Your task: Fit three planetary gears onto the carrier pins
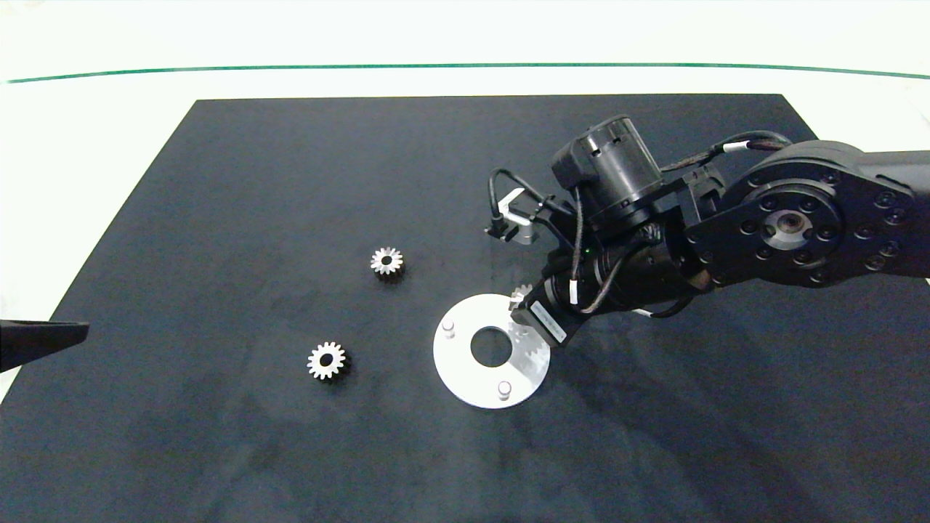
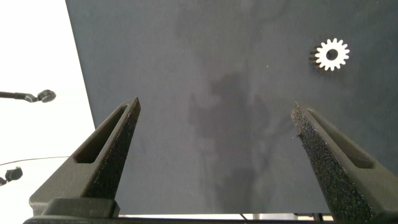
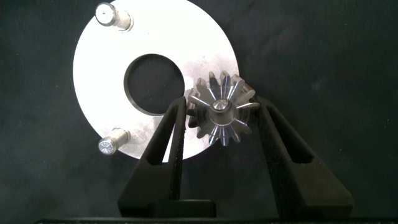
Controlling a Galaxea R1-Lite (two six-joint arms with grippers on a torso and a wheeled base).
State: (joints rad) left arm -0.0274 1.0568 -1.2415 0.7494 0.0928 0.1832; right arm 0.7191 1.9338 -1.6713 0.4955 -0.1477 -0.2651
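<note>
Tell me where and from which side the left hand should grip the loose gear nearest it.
Grip the loose gear across its toothed rim, on two opposite sides, coming straight down from above. It lies flat on the black mat, bore upward, so only the rim offers faces to pinch. The left hand is open, wide enough to straddle it.

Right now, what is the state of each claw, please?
Left claw: open, empty, over the black mat.
Right claw: closed on a planetary gear sitting on a carrier pin of the white disc.
</note>
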